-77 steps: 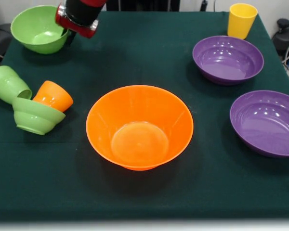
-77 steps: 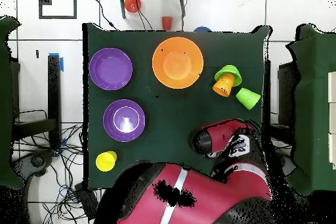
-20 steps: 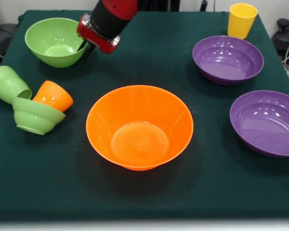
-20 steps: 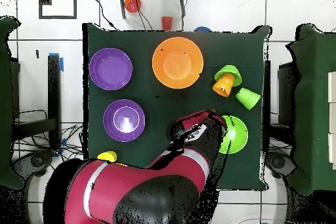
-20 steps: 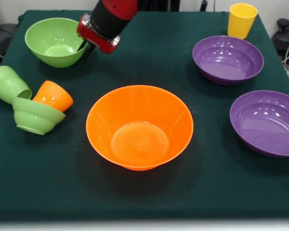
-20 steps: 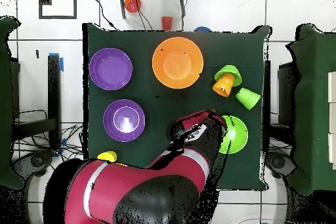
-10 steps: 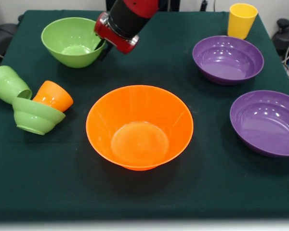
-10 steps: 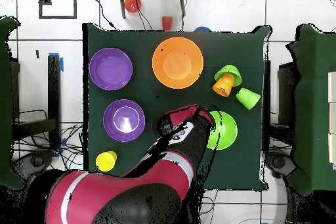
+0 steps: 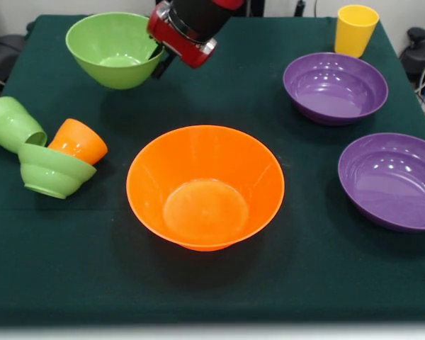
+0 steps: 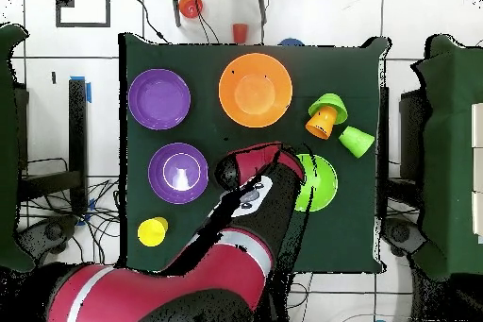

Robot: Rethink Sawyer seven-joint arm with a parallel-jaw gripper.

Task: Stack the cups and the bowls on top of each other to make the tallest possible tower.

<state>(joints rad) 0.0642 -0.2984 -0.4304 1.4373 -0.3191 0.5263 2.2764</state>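
My gripper (image 9: 156, 58) is shut on the right rim of the medium light-green bowl (image 9: 115, 49), which hangs above the table's far left with its shadow below it. Seen from overhead, that bowl (image 10: 321, 184) sticks out from under the arm. The large orange bowl (image 9: 205, 185) stands upright at mid-table. Two purple bowls (image 9: 335, 86) (image 9: 394, 180) sit at the right, and a yellow cup (image 9: 355, 29) stands behind them. At the left edge a small green bowl (image 9: 51, 171), an orange cup (image 9: 78, 141) and a green cup (image 9: 11, 123) lie tipped together.
The dark green table (image 9: 198, 297) has open cloth in front of the orange bowl. In the overhead view a small red cup (image 10: 240, 32) and an orange object (image 10: 191, 5) lie on the floor beyond the table's edge.
The gripper has carried the medium green bowl from the far left corner rightward and has now lifted it off the cloth. Nothing else has moved.
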